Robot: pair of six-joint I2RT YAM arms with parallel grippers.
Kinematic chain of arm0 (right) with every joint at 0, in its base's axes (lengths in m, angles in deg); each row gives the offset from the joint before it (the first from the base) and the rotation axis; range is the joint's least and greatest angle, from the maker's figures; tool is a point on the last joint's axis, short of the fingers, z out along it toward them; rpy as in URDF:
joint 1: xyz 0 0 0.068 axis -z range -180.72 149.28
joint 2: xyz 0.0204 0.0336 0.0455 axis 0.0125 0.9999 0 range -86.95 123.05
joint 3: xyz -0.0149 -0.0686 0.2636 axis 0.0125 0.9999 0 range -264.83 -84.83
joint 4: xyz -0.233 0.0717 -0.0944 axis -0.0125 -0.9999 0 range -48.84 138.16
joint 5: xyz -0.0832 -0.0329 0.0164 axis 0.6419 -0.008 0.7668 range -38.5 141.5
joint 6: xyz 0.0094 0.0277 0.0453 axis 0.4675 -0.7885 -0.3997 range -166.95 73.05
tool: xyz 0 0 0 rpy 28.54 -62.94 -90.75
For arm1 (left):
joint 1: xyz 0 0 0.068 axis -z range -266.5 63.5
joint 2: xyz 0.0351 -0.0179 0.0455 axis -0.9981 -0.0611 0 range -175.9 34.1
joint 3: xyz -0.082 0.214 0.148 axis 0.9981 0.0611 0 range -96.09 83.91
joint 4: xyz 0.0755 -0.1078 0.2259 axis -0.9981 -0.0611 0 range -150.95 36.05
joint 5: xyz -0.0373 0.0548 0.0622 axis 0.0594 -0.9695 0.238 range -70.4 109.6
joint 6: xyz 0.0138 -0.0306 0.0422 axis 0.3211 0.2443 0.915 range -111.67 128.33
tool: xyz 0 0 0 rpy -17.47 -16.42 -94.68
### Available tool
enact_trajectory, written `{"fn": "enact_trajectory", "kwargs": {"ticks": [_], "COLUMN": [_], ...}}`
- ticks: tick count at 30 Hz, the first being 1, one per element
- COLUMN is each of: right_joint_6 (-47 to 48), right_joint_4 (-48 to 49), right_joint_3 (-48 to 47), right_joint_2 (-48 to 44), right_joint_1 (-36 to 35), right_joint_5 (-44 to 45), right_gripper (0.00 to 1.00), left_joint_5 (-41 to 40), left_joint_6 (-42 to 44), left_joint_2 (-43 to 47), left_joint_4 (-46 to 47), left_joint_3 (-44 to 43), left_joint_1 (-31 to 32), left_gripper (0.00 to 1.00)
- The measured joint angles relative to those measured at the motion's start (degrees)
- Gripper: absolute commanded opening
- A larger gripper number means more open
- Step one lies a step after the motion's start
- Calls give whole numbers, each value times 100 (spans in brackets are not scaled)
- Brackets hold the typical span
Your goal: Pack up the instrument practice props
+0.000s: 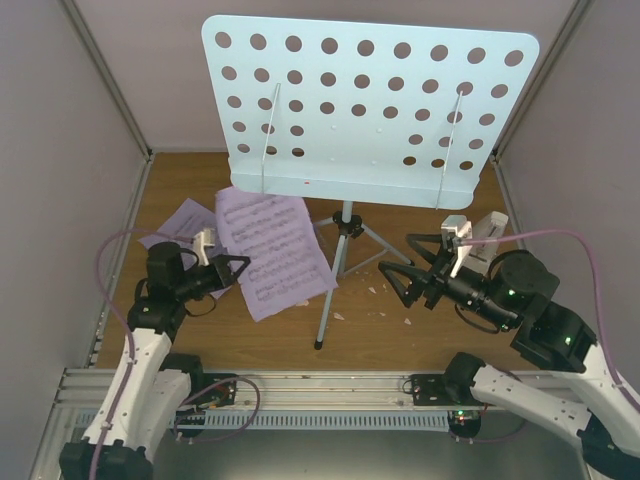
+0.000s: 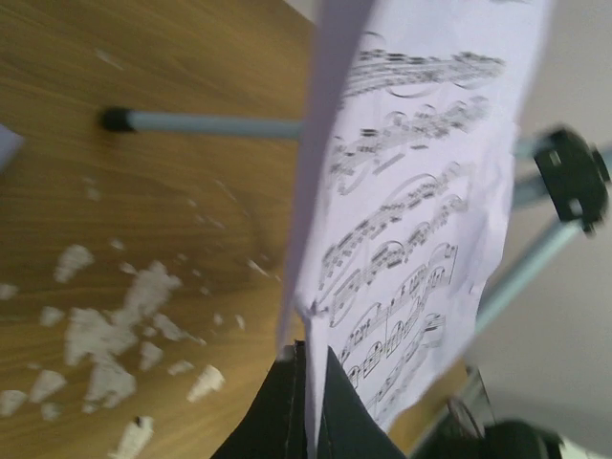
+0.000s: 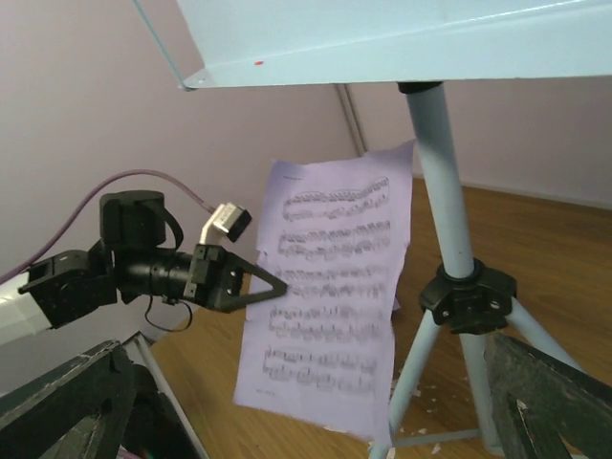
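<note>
Left claw (image 1: 243, 266): clamped on 1 edge of a sheet-music page (image 1: 275, 250), holding it upright, clear of the table (image 1: 200, 340) for packing. Right claw (image 1: 393, 282): jaws apart beside the music stand (image 1: 370, 110) legs, probably ready to assist. A 2nd page (image 1: 180, 222) lies flat beyond.

Wooden tabletop (image 1: 280, 345), pale mauve walls (image 1: 50, 150)

Sheet-music page (image 1: 272, 255) left of music stand (image 1: 350, 170) (another page (image 1: 180, 222) further left)
</note>
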Motion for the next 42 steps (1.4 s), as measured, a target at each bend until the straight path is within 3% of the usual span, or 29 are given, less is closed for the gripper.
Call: {"fn": "enact_trajectory", "kwargs": {"ticks": [12, 20, 35, 36, 38, 40, 42], "right_joint_6": [-50, -66, -260, -282, -326, -369, -431], "right_joint_4": [-267, -332, -428, -444, -485, -522, -557], "right_joint_3": [74, 74, 179, 179, 181, 181, 181], "right_joint_2": [0, -37, -236, -275, -356, -439, -529], "right_joint_1": [-2, -2, -2, -2, -2, -2, -2], "right_joint_5": [354, 470, 697, 748, 857, 981, 1123], "right_gripper": [100, 100, 100, 100, 100, 100, 99], "left_joint_5": [-782, -859, -1117, -1113, -1054, -920, -778], "left_joint_6": [-210, -393, -485, -487, -492, -525, -535], "left_joint_2": [-20, -26, -229, -229, -234, -245, -262], "left_joint_4": [114, 332, 549, 557, 619, 702, 763], "left_joint_3": [142, 938, 1340, 1362, 1419, 1471, 1491], "left_joint_1": [-1904, -3104, -3460, -3471, -3519, -3574, -3606], "left_gripper": [0, 0, 0, 4, 20, 50, 68]}}
